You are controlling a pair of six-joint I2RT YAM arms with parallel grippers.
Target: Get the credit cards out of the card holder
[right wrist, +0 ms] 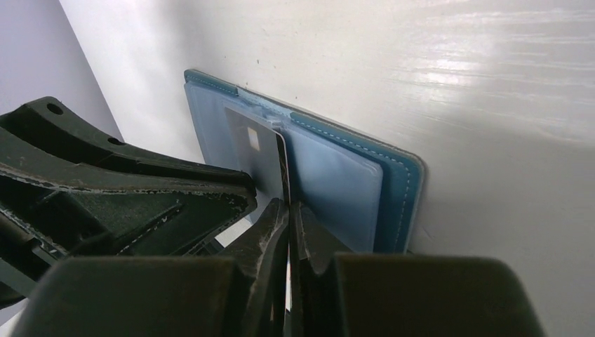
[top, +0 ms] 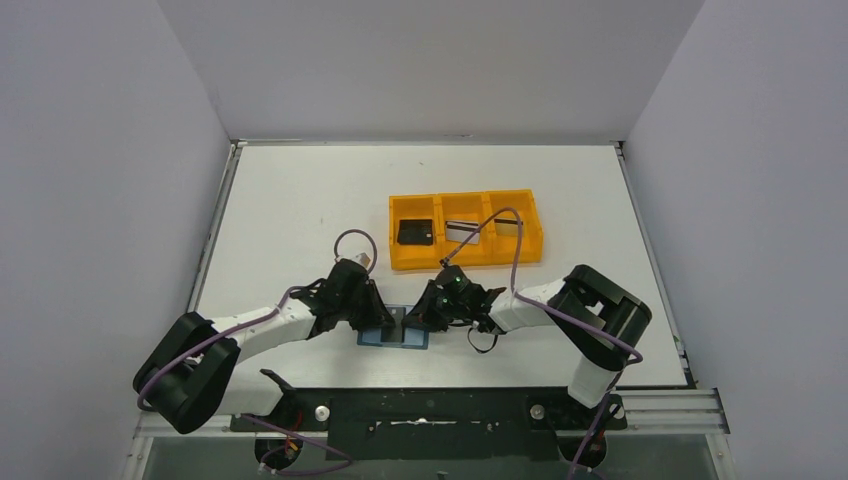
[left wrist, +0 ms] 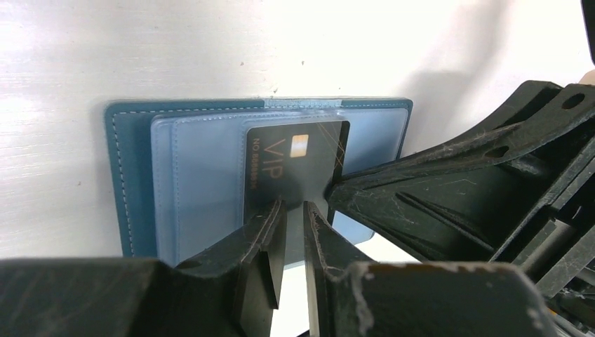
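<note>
The teal card holder (top: 372,337) lies open and flat near the table's front edge. It also shows in the left wrist view (left wrist: 133,175) and in the right wrist view (right wrist: 337,179). A black VIP credit card (left wrist: 295,158) sticks partly out of its clear pocket and stands edge-on in the right wrist view (right wrist: 254,151). My right gripper (top: 432,312) (right wrist: 289,205) is shut on that card's edge. My left gripper (top: 374,320) (left wrist: 295,210) is nearly closed with a thin gap, grips nothing, and its tips rest on the card's face.
An orange three-compartment tray (top: 466,263) stands behind the grippers. A black card (top: 414,232) is in its left compartment, a silver-grey card (top: 462,232) in the middle one and another (top: 508,228) in the right one. The two grippers are close together over the holder.
</note>
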